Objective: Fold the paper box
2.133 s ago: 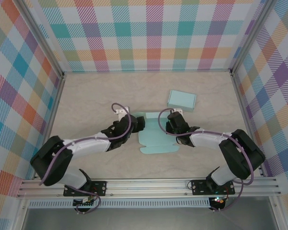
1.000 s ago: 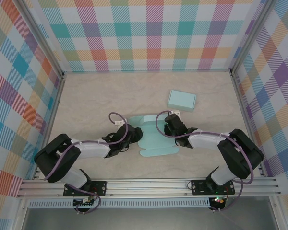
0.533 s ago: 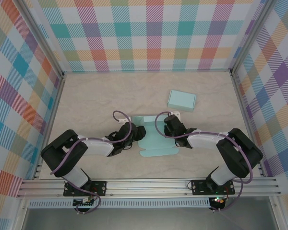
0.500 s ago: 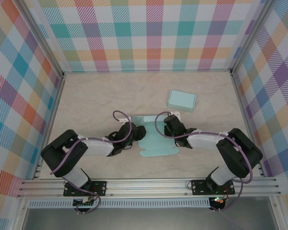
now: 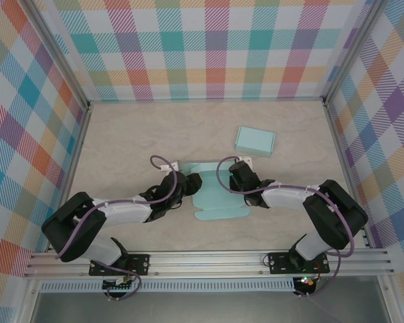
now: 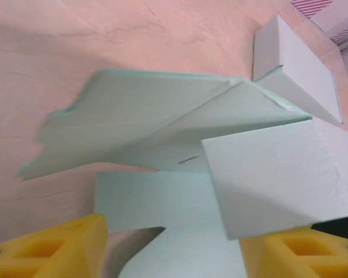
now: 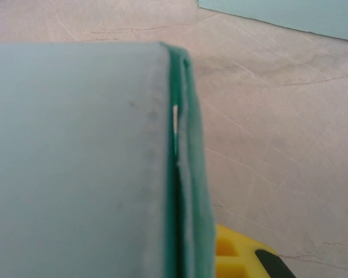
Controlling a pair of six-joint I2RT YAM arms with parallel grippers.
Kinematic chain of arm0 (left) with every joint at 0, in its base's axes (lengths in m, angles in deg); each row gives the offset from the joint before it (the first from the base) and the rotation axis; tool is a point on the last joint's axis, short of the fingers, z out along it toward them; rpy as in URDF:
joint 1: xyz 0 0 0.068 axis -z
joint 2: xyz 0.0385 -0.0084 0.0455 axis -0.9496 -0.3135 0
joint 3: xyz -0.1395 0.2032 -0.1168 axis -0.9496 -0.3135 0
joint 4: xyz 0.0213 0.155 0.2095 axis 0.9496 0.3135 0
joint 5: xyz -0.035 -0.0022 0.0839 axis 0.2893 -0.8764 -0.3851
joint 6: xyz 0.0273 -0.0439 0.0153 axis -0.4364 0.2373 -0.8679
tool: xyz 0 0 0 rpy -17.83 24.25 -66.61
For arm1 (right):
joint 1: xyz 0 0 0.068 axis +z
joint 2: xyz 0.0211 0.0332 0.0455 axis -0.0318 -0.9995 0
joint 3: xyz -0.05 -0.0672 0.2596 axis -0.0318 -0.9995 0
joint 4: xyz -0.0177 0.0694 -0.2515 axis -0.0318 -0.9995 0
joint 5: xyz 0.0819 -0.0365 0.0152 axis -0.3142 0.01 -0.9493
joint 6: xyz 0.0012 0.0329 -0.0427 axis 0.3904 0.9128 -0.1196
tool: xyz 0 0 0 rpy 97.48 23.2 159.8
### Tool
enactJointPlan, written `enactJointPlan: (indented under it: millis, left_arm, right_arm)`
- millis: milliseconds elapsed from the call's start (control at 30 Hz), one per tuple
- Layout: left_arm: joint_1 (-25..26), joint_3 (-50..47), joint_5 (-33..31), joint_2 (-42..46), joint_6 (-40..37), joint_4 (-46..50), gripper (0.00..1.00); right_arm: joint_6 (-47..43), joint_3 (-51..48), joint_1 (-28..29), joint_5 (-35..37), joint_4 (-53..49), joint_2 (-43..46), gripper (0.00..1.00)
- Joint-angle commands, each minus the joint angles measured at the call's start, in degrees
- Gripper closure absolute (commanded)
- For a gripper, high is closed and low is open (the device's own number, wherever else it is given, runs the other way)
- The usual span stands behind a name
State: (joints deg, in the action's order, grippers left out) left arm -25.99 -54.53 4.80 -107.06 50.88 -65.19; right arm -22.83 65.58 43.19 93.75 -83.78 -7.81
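- The left gripper (image 5: 182, 185) — jaws apart — has moved in on the box (image 5: 214, 196), near the middle; its left flap (image 6: 162, 110) now stands raised.
- The right gripper (image 5: 238, 176) stays clenched on the right wall (image 7: 182, 174) — I judge the folding is only half done.

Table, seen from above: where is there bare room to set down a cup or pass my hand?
Free: the far left corner of the table, the strip along the back wall, and right of the small closed box. Crowded: the middle, where left gripper and right gripper work the paper box.
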Motion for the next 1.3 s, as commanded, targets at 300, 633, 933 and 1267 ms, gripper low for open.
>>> enactJointPlan:
  millis: [300, 633, 933, 1267]
  left_arm:
    - [0.45, -2.19, 1.28, 0.41, 0.30, 0.84, 0.26]
    - [0.49, 1.50, 3.79, -2.29, -3.34, -3.59, 0.39]
    - [1.19, 4.76, 7.39, -2.90, -5.73, -4.16, 0.54]
    - [1.57, 5.68, 5.56, -8.87, -3.14, -5.63, 0.61]
  right_arm:
    - [2.59, 1.50, 1.00, -3.26, -0.76, 5.72, 1.00]
    - [2.58, 1.29, 1.94, -2.60, -1.14, 5.31, 1.00]
    - [2.42, 2.40, 2.58, -2.02, -0.81, 2.02, 1.00]
    - [3.27, 3.26, 4.12, -1.94, -0.83, 0.13, 1.00]
